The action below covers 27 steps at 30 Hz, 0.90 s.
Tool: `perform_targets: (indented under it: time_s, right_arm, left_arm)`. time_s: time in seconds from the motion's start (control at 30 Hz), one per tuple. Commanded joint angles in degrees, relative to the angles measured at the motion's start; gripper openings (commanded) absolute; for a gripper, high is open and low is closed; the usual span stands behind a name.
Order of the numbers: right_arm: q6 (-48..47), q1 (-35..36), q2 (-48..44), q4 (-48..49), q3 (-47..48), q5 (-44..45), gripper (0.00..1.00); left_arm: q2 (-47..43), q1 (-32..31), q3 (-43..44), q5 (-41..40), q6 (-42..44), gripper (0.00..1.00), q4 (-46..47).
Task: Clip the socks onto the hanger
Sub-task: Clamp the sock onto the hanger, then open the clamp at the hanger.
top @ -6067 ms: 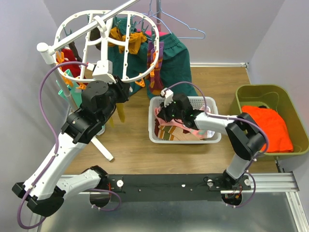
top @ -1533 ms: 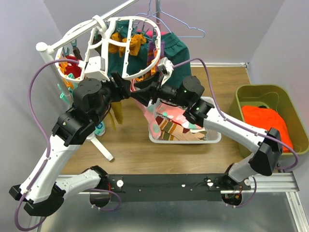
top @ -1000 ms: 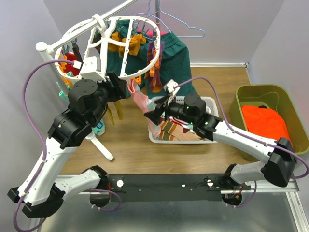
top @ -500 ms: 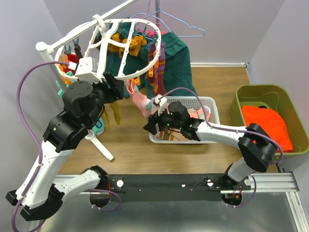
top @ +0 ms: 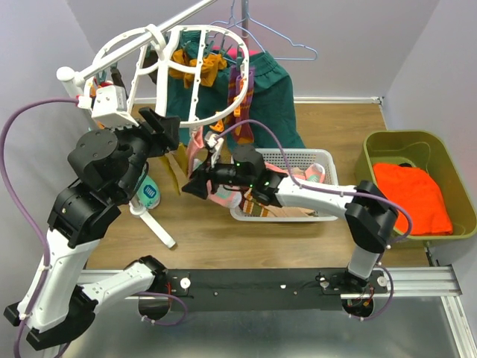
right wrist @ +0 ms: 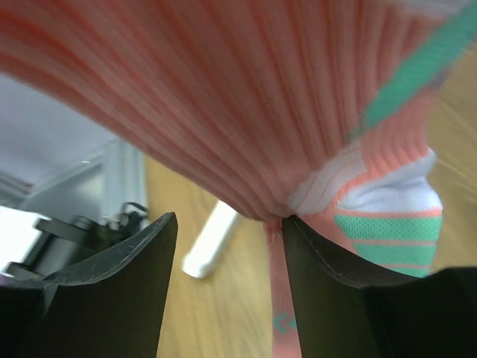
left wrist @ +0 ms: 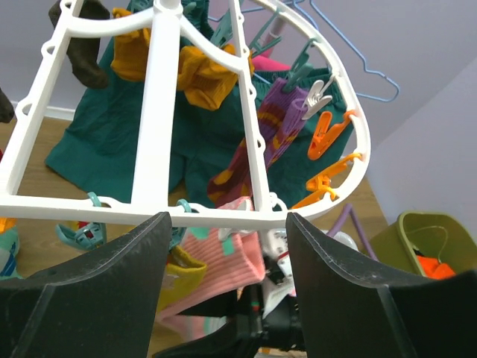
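Now | pink sock (left wrist: 231, 257) hangs from hanger (left wrist: 160, 112) | label (top: 148, 192), maybe bottle's, unreadable

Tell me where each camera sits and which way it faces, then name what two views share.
Top external: fixed above and behind the arms, looking down on the table; both arms show, left gripper by the hanger, right gripper at the pink sock.
Left wrist: on the left arm, looking forward past its own fingers at the hanger's lattice.
Right wrist: on the right arm, close against the pink sock, own fingers at the bottom.
Shared: the pink sock shows in all three views.
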Motion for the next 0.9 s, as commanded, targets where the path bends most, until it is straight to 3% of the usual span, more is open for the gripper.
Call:
perform_targets:
  time_s: [0.0, 0.33, 0.53, 0.87]
  right_arm:
    - [4.2, 3.2, 6.1, 3.2, 5.6, -6.6, 0.66]
    - [5.7, 5.7, 12.0, 1.9, 12.2, -7.8, 0.75]
    - [2.5, 5.7, 5.8, -0.4, 3.3, -3.5, 0.79]
    - [-3.0, 5.6, -12.1, -6.8, -10.0, 3.5, 0.83]
  left_arm:
    - [-1.4, 0.1, 1.3, 1.2, -0.6, 0.72, 0.8]
    - [-1.5, 0.1, 1.2, 3.1, -0.6, 0.72, 1.0]
    - [-1.6, 0.1, 0.1, 7.1, -1.3, 0.72, 0.7]
    - [-2.1, 0.1, -3.7, 19.6, -6.1, 0.68, 3.8]
